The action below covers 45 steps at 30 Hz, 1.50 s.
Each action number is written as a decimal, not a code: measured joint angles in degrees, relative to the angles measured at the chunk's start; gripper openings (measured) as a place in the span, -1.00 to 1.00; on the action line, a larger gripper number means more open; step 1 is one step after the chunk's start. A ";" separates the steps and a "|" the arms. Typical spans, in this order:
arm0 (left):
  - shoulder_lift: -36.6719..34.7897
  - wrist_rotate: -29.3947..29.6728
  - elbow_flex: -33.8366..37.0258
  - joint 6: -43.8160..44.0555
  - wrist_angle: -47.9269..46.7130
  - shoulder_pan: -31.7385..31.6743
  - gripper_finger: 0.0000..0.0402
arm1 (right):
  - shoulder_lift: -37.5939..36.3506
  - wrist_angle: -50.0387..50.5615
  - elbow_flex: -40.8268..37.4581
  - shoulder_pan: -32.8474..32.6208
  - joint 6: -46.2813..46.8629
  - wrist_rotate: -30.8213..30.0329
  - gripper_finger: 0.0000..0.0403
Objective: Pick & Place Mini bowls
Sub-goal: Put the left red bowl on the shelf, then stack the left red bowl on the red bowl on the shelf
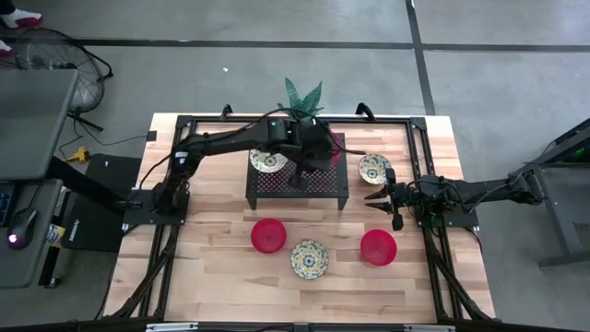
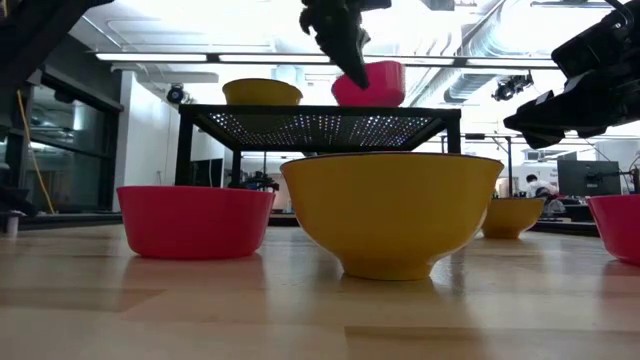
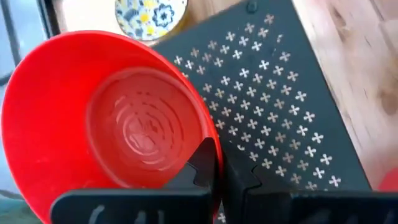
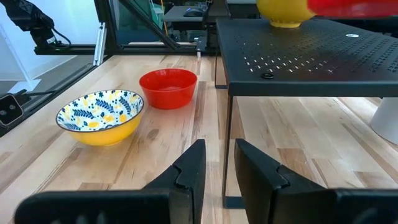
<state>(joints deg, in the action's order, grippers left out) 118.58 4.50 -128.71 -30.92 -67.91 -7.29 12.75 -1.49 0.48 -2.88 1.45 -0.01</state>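
Observation:
My left gripper (image 3: pixel 221 177) is over the black perforated rack (image 1: pixel 318 184), shut on a plain red mini bowl (image 3: pixel 106 124), which in the low view (image 2: pixel 372 83) is slightly tilted at the rack top. A patterned cream-yellow bowl (image 1: pixel 268 161) stands on the rack's left part. On the table rest two more red bowls (image 1: pixel 268 234) (image 1: pixel 378 246) and two patterned bowls (image 1: pixel 309 258) (image 1: pixel 375 168), each on its base. My right gripper (image 1: pixel 383 195) hovers open near the table's right side, just in front of the right-hand patterned bowl, touching nothing. My left gripper pinches the red bowl's rim (image 3: pixel 208 146), one finger inside the bowl and one outside. The fingers come from above, pointing down (image 2: pixel 340 40). The bowl is a little tilted with its base at the rack's top; whether it rests there or is just clear, I cannot tell.
A potted plant (image 1: pixel 302 97) stands behind the rack at the table's far edge; its white pot (image 4: pixel 385 121) shows beside the rack leg. The arms' black frame (image 1: pixel 184 120) runs along the table's edges. Bare wood lies at the near edge (image 1: pixel 304 300).

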 joint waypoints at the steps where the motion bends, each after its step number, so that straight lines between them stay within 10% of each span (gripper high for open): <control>1: -0.15 -0.29 -0.08 -0.62 0.42 0.00 -1.00 | 0.00 0.00 0.01 -0.02 0.00 0.00 -0.64; 16: 3.36 -2.64 -0.15 -1.79 -2.55 0.39 -0.96 | 0.00 0.00 0.00 -0.02 0.00 0.00 -0.64; 45: 3.47 -2.04 -4.16 -0.53 -4.50 0.55 -0.20 | 0.00 0.00 0.00 -0.01 0.00 0.00 -0.64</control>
<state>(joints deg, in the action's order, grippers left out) 122.05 2.46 -132.87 -31.45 -72.41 -6.74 12.75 -1.50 0.48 -2.89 1.45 -0.01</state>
